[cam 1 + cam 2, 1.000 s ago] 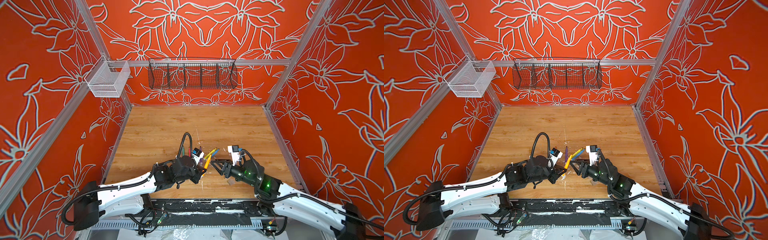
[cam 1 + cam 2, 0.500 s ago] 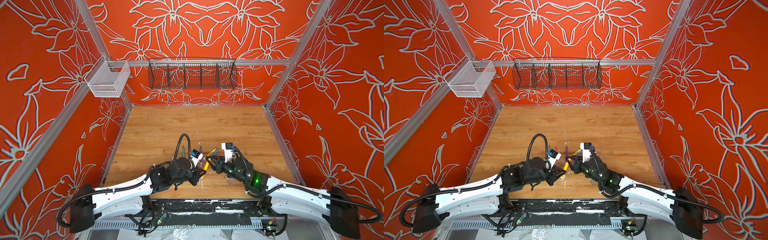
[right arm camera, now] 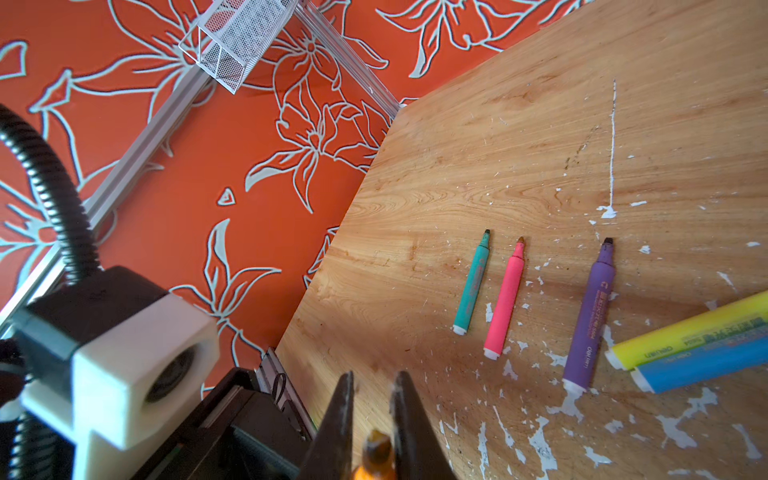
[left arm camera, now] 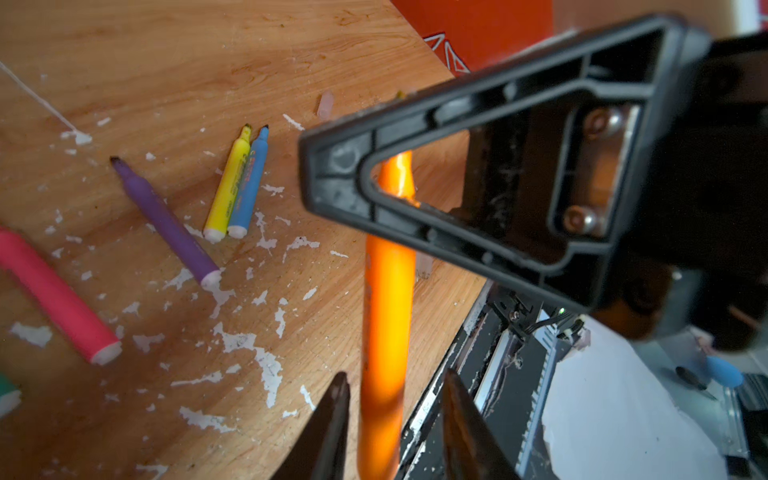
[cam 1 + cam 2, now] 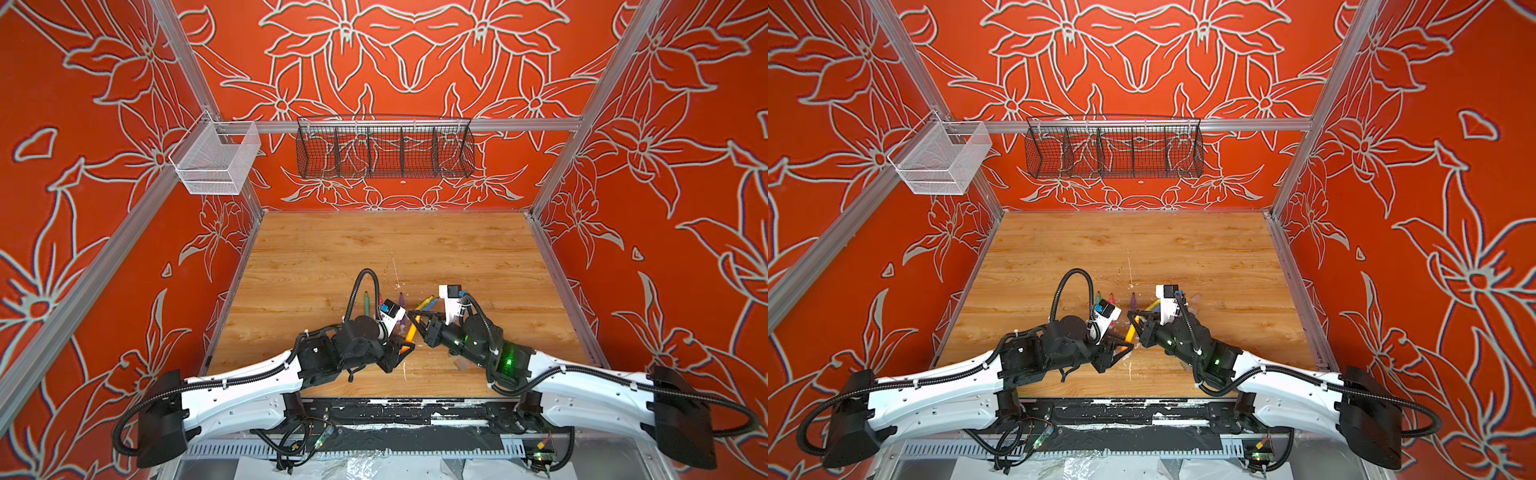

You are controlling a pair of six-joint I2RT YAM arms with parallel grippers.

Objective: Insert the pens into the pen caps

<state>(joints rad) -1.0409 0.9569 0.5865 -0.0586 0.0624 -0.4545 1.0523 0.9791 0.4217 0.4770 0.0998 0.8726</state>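
Note:
Both grippers meet over the front middle of the table, where the orange pen (image 5: 412, 330) hangs in the air. My right gripper (image 3: 375, 376) is shut on it near its tip. My left gripper (image 4: 396, 374) is open, with a gap on each side of the barrel (image 4: 388, 299). The green pen (image 3: 473, 282), pink pen (image 3: 505, 299), purple pen (image 3: 590, 316), yellow pen (image 3: 685, 332) and blue pen (image 3: 702, 365) lie uncapped on the wood. One clear pen cap (image 4: 326, 104) lies past the yellow and blue pens, another (image 4: 424, 266) just behind the orange barrel.
White paint flecks cover the wooden table (image 5: 332, 257) near the pens. A black wire basket (image 5: 384, 147) hangs on the back wall, a white mesh basket (image 5: 216, 160) on the left rail. The table's front edge with its black rail (image 5: 395, 409) lies right under both grippers.
My right gripper came in from the right and closed on the orange pen's tip end. My left gripper, shut on that pen before, has opened.

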